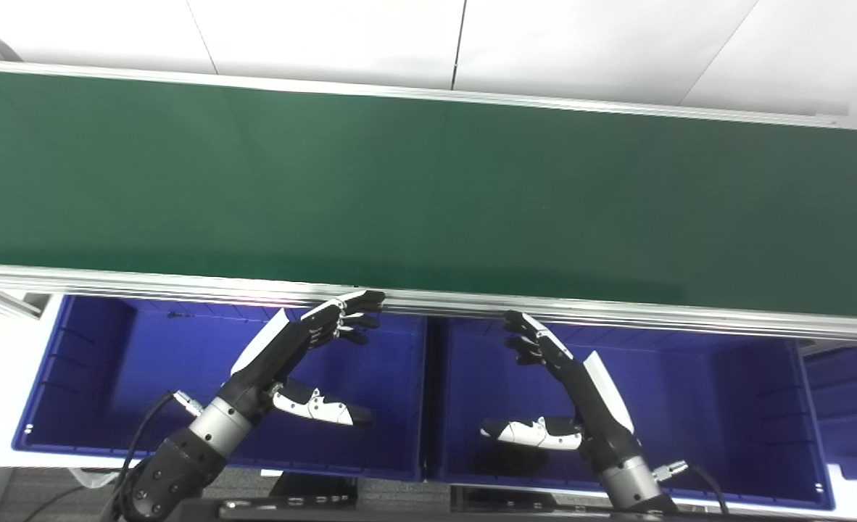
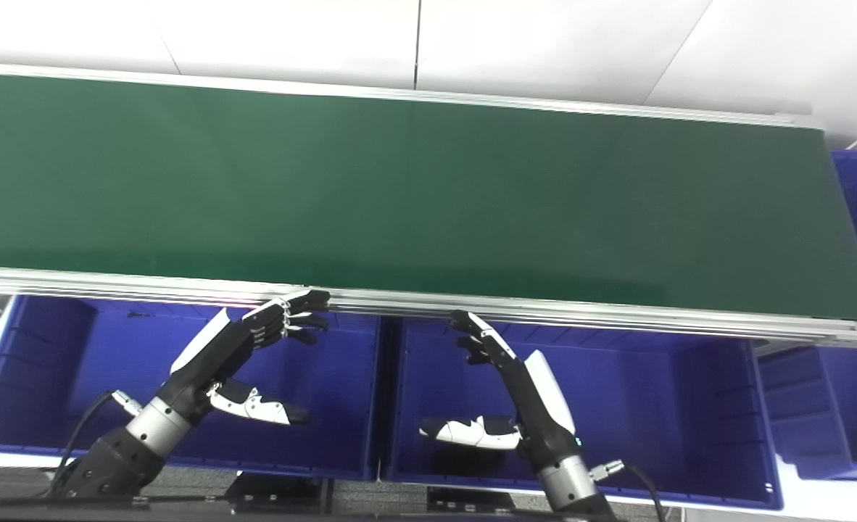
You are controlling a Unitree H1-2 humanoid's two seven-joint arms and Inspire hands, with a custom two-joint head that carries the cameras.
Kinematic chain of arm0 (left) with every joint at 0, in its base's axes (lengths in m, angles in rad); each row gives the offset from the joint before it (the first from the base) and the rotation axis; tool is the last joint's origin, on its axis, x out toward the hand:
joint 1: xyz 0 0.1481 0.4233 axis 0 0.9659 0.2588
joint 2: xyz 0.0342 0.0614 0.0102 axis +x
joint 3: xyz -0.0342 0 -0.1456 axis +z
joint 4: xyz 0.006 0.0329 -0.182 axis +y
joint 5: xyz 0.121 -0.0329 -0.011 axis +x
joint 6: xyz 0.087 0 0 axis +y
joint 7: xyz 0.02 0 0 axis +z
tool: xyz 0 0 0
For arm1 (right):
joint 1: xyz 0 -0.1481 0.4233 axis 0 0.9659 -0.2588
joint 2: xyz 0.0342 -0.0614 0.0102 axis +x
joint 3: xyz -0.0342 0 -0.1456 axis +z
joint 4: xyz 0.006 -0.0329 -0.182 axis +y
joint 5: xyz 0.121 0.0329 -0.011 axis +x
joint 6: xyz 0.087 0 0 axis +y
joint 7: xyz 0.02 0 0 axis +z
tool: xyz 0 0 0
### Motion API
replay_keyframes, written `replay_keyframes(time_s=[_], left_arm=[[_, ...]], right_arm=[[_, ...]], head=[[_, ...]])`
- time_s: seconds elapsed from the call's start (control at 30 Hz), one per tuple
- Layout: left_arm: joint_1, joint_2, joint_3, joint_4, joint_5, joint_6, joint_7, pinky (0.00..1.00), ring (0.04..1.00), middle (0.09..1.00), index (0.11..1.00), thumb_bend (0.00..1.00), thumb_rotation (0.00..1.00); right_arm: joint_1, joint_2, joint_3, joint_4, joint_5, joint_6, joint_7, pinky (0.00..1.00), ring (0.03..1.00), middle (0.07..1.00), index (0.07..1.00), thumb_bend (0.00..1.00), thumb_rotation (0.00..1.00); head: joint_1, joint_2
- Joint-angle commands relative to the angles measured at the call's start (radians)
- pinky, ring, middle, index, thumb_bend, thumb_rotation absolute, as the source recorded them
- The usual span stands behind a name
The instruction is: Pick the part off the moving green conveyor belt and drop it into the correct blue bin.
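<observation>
Scanning the green conveyor belt [image 1: 414, 181] from end to end: no part visible anywhere on it in either eye view, so no bearing from hand to part, no long axis and no pointing direction can be given. Belt itself running left to right across the view, slightly tilted down toward the right. Left hand [image 1: 305, 344] released, fingers apart and lightly curled, holding nothing, fingertips at the belt's near rail [image 1: 617, 312], poised over the left blue bin [image 1: 73, 377]. Right hand [image 1: 566, 377] likewise released and empty, fingertips just below the same rail, over the middle blue bin [image 1: 747, 406]. Third blue bin [image 1: 856, 413] at far right, partly out of view. Judged: both hands waiting; nearer hand undecidable until a part appears.
</observation>
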Motion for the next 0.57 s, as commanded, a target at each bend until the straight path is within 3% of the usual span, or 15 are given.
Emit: replay_keyframes(time_s=[0.0,0.2,0.53], left_arm=[[0.005,0.000,0.003,-0.005,0.005,-0.044,0.018,0.70,0.787,0.852,0.848,0.85,0.22],[0.006,-0.002,-0.010,0.018,0.025,-0.046,0.032,0.70,0.788,0.845,0.856,0.85,0.24],[0.008,0.007,-0.032,0.032,0.039,-0.046,0.066,0.71,0.787,0.844,0.855,0.85,0.23]], right_arm=[[0.005,0.006,-0.009,0.002,0.004,-0.089,-0.025,0.77,0.821,0.862,0.899,0.89,0.39],[0.001,-0.002,-0.010,0.056,0.013,-0.136,-0.041,0.74,0.806,0.853,0.881,0.87,0.37],[0.003,-0.025,0.019,0.073,0.024,-0.139,-0.071,0.72,0.794,0.838,0.864,0.85,0.34]], head=[[0.009,-0.023],[0.024,-0.050],[-0.009,-0.075]])
